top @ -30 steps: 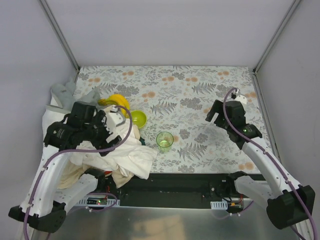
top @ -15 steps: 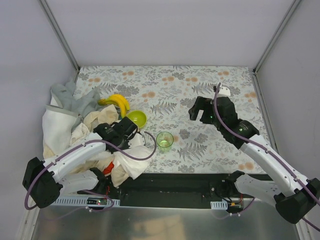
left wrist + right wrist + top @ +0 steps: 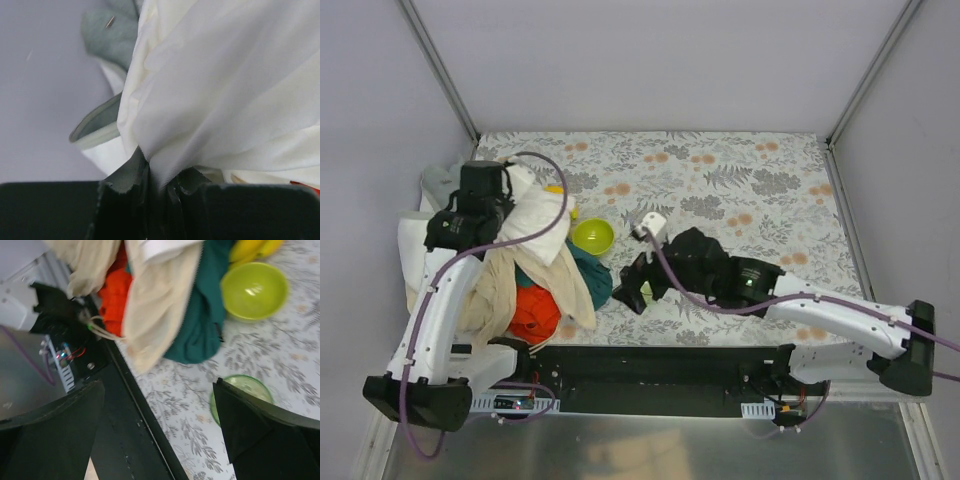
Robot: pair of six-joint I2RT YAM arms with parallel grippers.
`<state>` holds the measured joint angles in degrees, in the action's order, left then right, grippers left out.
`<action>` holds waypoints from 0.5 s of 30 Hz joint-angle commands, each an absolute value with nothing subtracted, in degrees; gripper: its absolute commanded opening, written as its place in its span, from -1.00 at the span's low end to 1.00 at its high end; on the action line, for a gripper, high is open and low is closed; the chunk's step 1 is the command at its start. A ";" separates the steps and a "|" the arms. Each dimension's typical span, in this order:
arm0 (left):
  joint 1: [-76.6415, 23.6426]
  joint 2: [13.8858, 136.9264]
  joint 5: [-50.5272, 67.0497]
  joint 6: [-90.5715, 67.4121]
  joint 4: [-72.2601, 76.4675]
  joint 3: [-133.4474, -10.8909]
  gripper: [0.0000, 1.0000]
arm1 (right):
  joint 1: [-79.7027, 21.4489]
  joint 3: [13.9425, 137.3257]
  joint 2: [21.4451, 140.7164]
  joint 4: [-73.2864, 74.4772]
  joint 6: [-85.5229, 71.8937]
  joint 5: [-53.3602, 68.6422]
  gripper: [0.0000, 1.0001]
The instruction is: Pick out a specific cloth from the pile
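while aloft, left arm over pile

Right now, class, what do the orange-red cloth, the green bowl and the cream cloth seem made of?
The orange-red cloth: soft matt fabric, bunched in rumpled folds. The green bowl: probably plastic, smooth and glossy, with a highlight inside. The cream cloth: thin matt fabric, likely woven; fine weave shows, soft creases.

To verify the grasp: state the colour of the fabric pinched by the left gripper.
Cream-white fabric, clearest in the left wrist view.
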<state>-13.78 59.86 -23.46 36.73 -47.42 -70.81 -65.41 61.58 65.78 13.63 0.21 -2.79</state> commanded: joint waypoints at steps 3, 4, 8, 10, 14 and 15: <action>8.76 63.10 -16.80 37.01 -42.89 -73.05 -1.00 | -73.99 68.36 80.74 4.48 10.54 4.57 0.99; 11.75 64.06 -15.83 36.91 -42.54 -71.91 -1.00 | -75.40 70.03 83.64 4.48 12.11 4.14 0.99; 20.02 65.04 -10.82 36.56 -41.05 -65.85 -1.00 | -79.18 78.02 96.82 6.49 18.70 0.35 0.83; 22.14 65.04 -9.93 37.00 -40.52 -62.86 -1.00 | -79.54 83.12 102.71 8.86 19.60 -2.11 0.73; 26.18 65.65 -8.62 37.79 -40.34 -59.94 -1.00 | -80.07 91.74 110.73 10.81 19.07 -1.41 0.68; 27.15 65.74 -8.00 37.79 -40.34 -59.77 -1.00 | -80.42 93.06 112.40 10.46 18.90 -1.32 0.68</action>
